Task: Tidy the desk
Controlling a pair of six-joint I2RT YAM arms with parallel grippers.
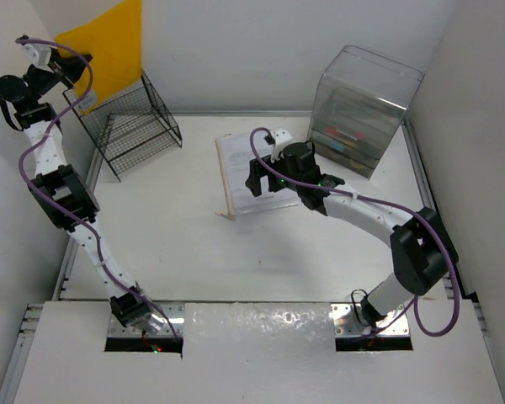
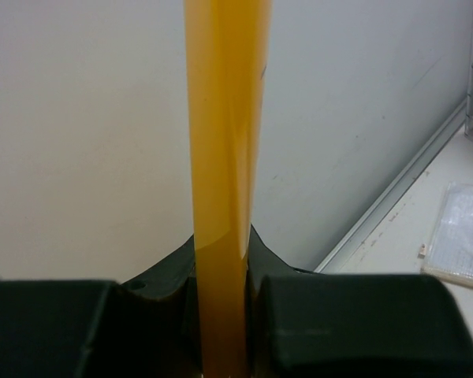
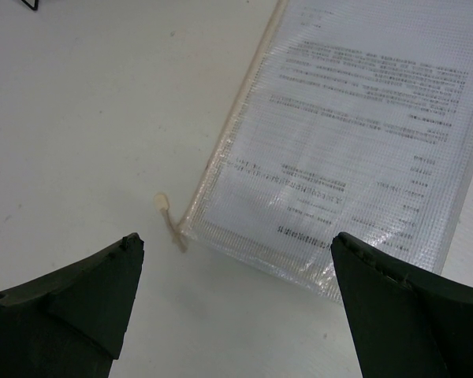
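White desk (image 1: 194, 244); left fingers (image 2: 355, 323) pinch yellow folder (image 2: 225, 157), right fingers (image 3: 87, 299) spread over pouch (image 3: 355, 142).

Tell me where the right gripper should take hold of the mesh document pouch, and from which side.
Probably the beige zipper edge near the pull-tab corner, from straight above. The pouch lies flat on the desk, so only that thicker seam offers a pinch, and the open right gripper hangs over that corner.
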